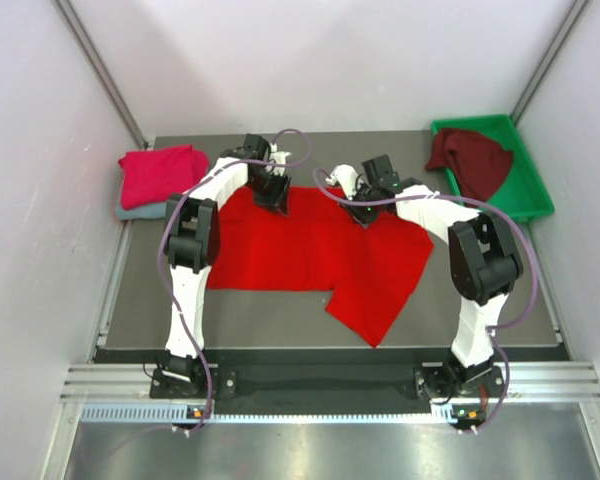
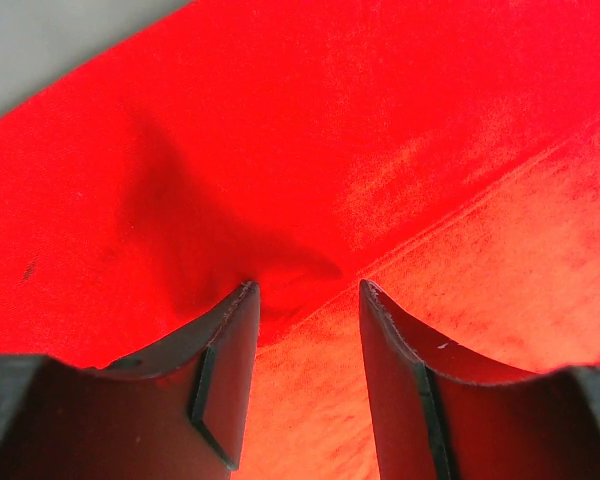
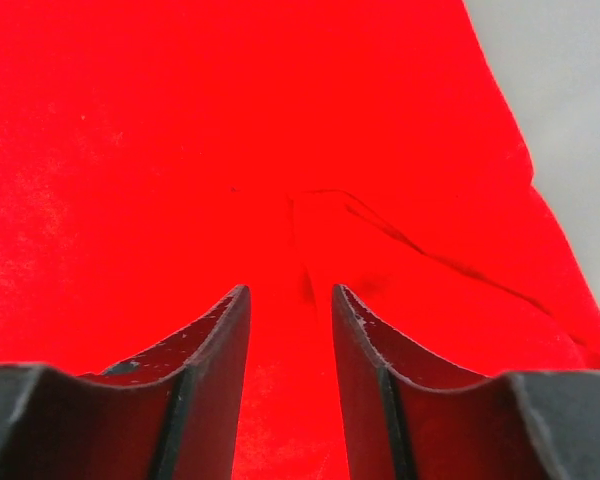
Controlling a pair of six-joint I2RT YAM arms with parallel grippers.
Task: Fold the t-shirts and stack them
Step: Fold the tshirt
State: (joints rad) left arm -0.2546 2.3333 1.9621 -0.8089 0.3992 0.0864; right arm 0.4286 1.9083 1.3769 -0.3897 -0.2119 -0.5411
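The bright red t-shirt (image 1: 310,250) lies spread on the dark table, one sleeve pointing to the near right. My left gripper (image 1: 273,200) is down on its far left edge. In the left wrist view the left gripper (image 2: 305,285) has its jaws apart, with red cloth (image 2: 380,150) puckered at the tips. My right gripper (image 1: 363,213) is on the shirt's far right part. In the right wrist view the right gripper (image 3: 290,288) also has its jaws apart, over a small fold in the cloth (image 3: 400,240). The crimson-pink shirt (image 1: 162,175) lies folded on the grey-blue shirt (image 1: 138,211) at the back left.
The dark maroon shirt (image 1: 470,160) lies crumpled in the green tray (image 1: 533,190) at the back right. White walls close in the table on the left, right and back. Bare table (image 1: 270,310) shows in front of the red shirt.
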